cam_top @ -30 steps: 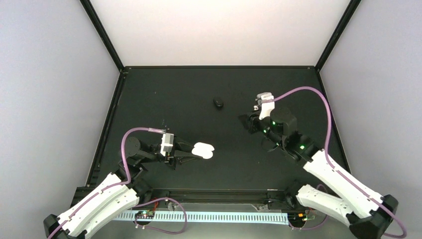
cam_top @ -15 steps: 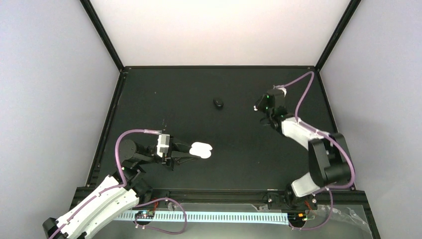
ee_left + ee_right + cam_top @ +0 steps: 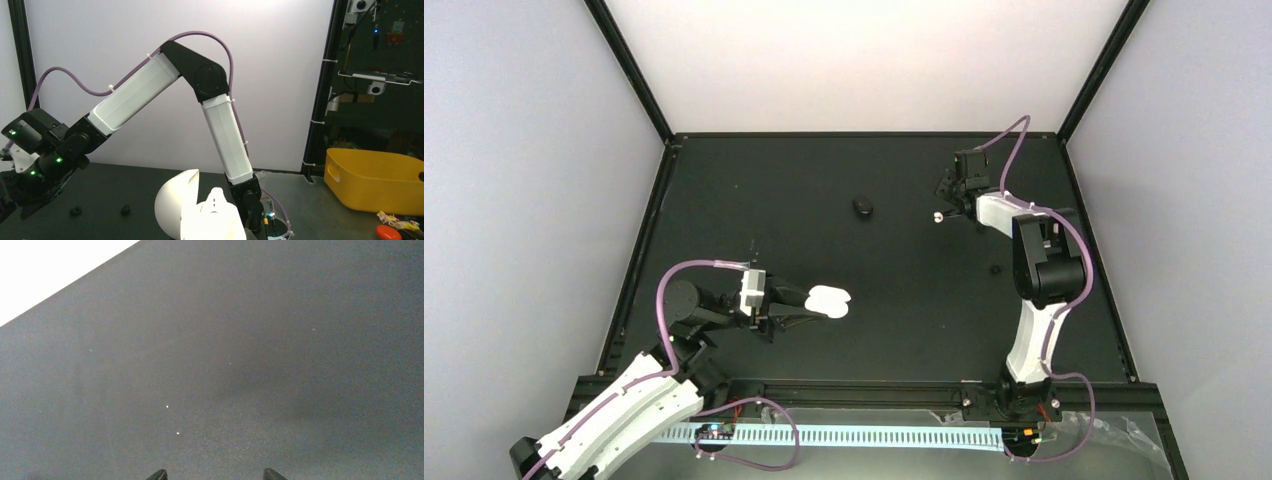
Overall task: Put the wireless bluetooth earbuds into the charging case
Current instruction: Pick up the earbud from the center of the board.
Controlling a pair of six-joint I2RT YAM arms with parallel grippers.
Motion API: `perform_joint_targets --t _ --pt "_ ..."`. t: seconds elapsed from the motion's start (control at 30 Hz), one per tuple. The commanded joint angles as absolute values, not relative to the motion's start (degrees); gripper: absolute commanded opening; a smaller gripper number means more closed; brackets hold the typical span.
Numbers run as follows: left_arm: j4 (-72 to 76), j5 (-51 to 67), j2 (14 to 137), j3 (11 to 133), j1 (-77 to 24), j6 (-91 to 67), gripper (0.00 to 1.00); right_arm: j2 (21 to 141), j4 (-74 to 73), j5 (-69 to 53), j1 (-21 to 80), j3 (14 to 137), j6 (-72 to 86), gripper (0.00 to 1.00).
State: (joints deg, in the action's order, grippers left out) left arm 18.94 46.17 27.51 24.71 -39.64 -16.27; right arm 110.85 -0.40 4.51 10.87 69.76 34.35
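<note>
Charging case [image 3: 835, 300] in left tool [image 3: 816, 305]

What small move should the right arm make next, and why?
Probably shift the right gripper over the small white earbud and close on it. Its fingers stand apart over bare table, with the earbud lying just beside it. The left gripper holds the case, lid open.

A black table [image 3: 754, 200] is enclosed on three sides by pale, evenly lit walls [image 3: 524, 200], with black frame posts [image 3: 629, 65] rising from its far corners; a yellow bin [image 3: 372, 182] sits beyond its edge.
</note>
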Motion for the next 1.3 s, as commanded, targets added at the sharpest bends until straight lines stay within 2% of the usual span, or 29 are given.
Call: perform_joint_targets --t 0.0,0.3,1.27 --pt "19.21 45.86 28.12 25.14 -40.03 -15.19 0.01 114.25 -4.09 -0.06 10.02 74.51 33.49 0.51" --pt "18.98 45.85 28.10 25.31 -40.05 -14.92 0.02 119.88 -7.20 -5.21 10.02 79.39 34.61 0.53" --pt "19.01 46.06 26.73 25.15 -40.02 -15.49 0.01 111.16 0.93 -7.02 11.33 60.94 38.68 0.50"
